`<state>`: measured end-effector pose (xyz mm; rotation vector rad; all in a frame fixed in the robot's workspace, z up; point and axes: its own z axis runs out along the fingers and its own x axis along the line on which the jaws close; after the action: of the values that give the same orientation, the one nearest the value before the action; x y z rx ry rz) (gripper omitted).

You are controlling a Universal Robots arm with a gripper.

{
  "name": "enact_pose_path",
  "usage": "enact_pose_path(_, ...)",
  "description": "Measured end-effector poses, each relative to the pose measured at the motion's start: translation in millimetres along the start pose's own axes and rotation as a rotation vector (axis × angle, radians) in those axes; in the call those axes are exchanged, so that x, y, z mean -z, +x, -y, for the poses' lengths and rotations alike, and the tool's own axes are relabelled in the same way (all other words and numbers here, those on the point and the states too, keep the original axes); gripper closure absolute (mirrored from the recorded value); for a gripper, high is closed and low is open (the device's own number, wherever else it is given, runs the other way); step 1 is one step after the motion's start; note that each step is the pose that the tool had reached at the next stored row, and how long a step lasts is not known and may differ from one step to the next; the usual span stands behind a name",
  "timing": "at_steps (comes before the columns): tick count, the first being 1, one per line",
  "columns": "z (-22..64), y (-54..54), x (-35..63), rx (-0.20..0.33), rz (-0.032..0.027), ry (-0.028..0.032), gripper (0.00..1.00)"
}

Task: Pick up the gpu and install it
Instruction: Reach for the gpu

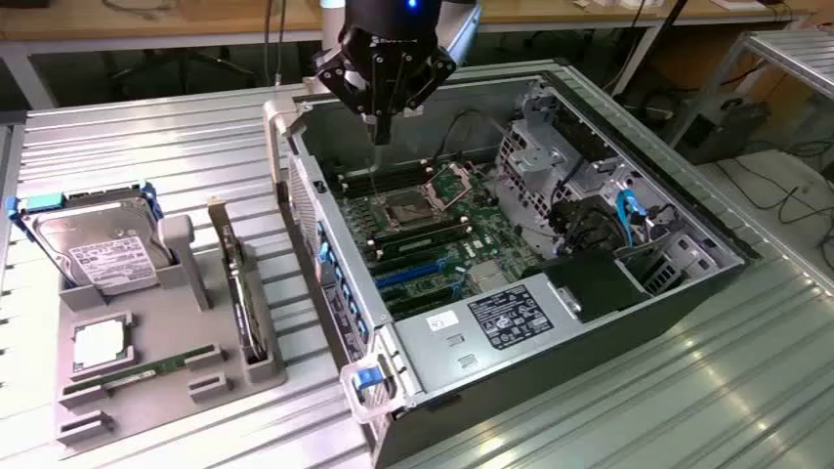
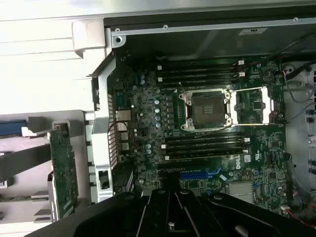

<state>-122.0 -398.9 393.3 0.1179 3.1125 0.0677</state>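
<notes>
The fingers (image 1: 379, 132) hang clenched and empty over the open computer case (image 1: 678, 293). The graphics card (image 1: 238, 283) stands on edge in the grey tray (image 1: 156, 391), at about eight o'clock from them in the exterior view. Arriving clenched, they could topple the card instead of gripping it.

the exterior view is looking down from high and well back, at a slant, taking in the whole open computer case (image 1: 548, 391) with the fingers (image 1: 378, 125) hanging above its motherboard (image 1: 482, 234). the wrist view is sitting just behind the fingers (image 2: 165, 210) and facing straight down past them, much nearer. both are sharing the motherboard (image 2: 143, 113) and the cpu socket (image 2: 207, 109) lying beneath the fingers.
</notes>
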Motion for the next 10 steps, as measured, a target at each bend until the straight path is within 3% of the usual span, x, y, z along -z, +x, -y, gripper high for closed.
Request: enact_pose_path(10, 0.0, 0.0, 0.0, 0.0, 0.0, 0.0, 0.89)
